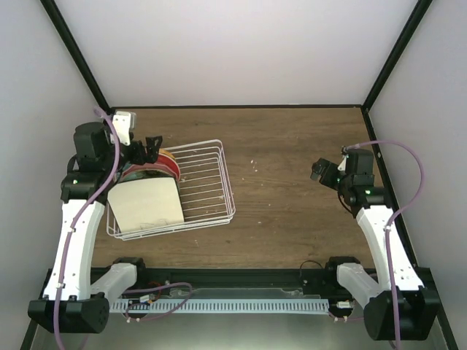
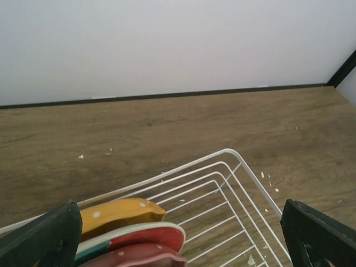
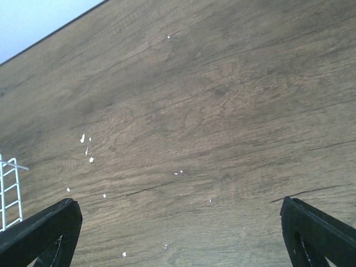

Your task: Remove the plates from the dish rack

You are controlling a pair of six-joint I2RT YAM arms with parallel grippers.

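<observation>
Left claw [image 1: 149, 149] jaws wide apart, poised just above the plates [image 1: 157, 166] at the dish rack's [image 1: 219, 157] left end, gripping nothing. Plates stand on edge in the rack's left half: square cream plate [image 1: 146, 204] at the rack's near side, leaning; orange dotted plate [image 2: 119, 212] at the far side, red-rimmed ones between. Right claw [image 1: 322, 170] well right of the rack, jaws spread over the wooden table [image 1: 284, 146]; white crumbs [image 3: 83, 138] lie between it and the rack

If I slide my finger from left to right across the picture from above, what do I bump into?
First the left arm → square cream plate → open end of the dish rack → right gripper → right arm.
</observation>
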